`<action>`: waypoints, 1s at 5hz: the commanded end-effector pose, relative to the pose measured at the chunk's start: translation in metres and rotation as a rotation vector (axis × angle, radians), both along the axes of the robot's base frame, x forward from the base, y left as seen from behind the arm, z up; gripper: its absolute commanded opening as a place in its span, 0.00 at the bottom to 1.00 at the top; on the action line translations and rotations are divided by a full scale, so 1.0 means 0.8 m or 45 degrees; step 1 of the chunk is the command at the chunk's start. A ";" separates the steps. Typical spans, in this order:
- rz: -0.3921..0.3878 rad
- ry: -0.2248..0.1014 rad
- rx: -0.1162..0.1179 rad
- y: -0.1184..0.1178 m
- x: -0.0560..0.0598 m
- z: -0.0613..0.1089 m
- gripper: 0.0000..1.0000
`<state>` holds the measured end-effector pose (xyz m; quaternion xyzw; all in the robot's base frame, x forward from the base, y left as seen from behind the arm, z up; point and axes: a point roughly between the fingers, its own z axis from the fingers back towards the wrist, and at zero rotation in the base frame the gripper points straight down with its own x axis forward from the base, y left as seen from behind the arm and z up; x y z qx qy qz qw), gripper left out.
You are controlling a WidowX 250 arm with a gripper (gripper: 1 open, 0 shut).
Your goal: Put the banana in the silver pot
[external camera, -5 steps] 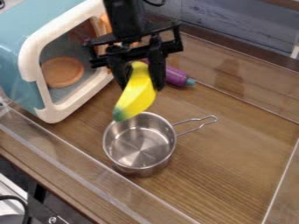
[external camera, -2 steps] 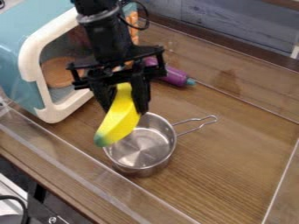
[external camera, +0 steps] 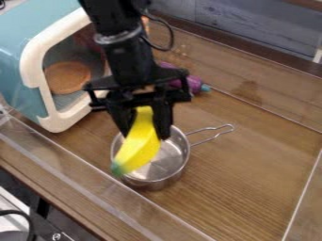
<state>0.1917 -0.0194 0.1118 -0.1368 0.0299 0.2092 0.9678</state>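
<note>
- Camera view, wooden counter (external camera: 270,160): a brown, grained surface fills most of the scene and carries the pot; a pale line crosses it at the right.
- Microwave (external camera: 36,47): teal toy body with a white front frame, at the upper left; its opening faces right.
- Arm (external camera: 116,42): black, entering from the top and reaching down in front of the counter, with a dark cable curving at its right side.
- Wall (external camera: 258,24): blue-grey boards behind the counter, at the upper right.
- Gripper (external camera: 142,111): black and blurred, pointing downward; its jaws stand narrow, closed on the upper end of the banana.
- Pot (external camera: 169,168): round, shiny steel, upright on the counter; its thin wire loop handle extends to the upper right.
- Banana (external camera: 138,147): yellow and curved, hanging tilted from the gripper, green tip toward the lower left. It overlaps the left part of the pot in this view; whether it touches the rim cannot be told.
- Disc (external camera: 67,77): orange-brown and round, seen within the opening of the microwave.
- Eggplant (external camera: 197,84): purple toy with a teal end, lying behind the gripper and partly hidden by it.
- Black cable (external camera: 22,216): a curved length at the lower left corner, below the counter's near edge.
</note>
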 end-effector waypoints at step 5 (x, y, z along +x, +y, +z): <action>-0.130 -0.064 0.017 0.004 0.014 -0.046 0.00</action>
